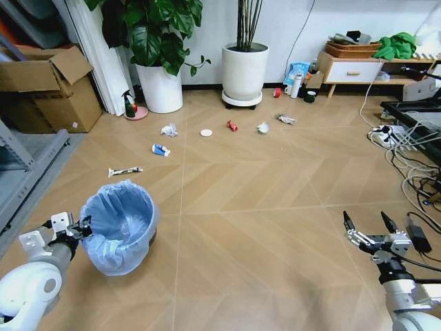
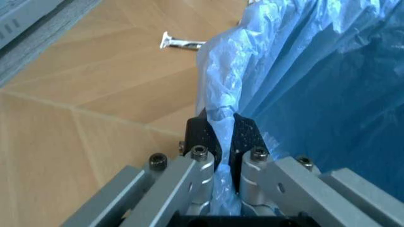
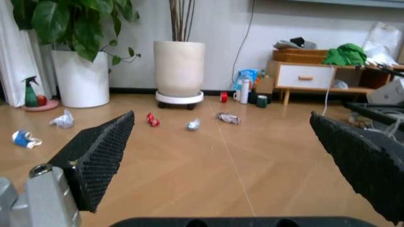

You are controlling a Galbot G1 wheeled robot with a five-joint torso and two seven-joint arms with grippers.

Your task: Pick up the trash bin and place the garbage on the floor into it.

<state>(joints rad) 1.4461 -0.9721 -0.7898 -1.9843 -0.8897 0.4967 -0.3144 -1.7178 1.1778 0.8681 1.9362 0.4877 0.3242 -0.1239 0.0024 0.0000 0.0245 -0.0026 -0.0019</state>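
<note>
The trash bin (image 1: 121, 227), dark with a crinkly light-blue bag, stands on the floor at the near left. My left gripper (image 1: 83, 226) is shut on its rim; the left wrist view shows the gripper (image 2: 219, 131) pinching the bag's edge (image 2: 218, 90). The garbage lies farther out: a black-white tube (image 1: 125, 171) (image 2: 181, 43), a blue-white packet (image 1: 160, 150), crumpled white paper (image 1: 169, 129), a white disc (image 1: 206, 132), a red wrapper (image 1: 232, 126) (image 3: 151, 119), a white wad (image 1: 262, 127) and a silvery wrapper (image 1: 286, 119) (image 3: 228, 118). My right gripper (image 1: 370, 224) (image 3: 221, 156) hangs open and holds nothing at the near right.
Two large white plant pots (image 1: 160, 88) (image 1: 244, 72) stand at the back wall, with a green spray bottle (image 1: 129, 105) beside them. A cardboard box (image 1: 48, 89) and grey shelving (image 1: 21, 172) line the left. Cables (image 1: 406, 162) sprawl at the right, below a low cabinet (image 1: 351, 69).
</note>
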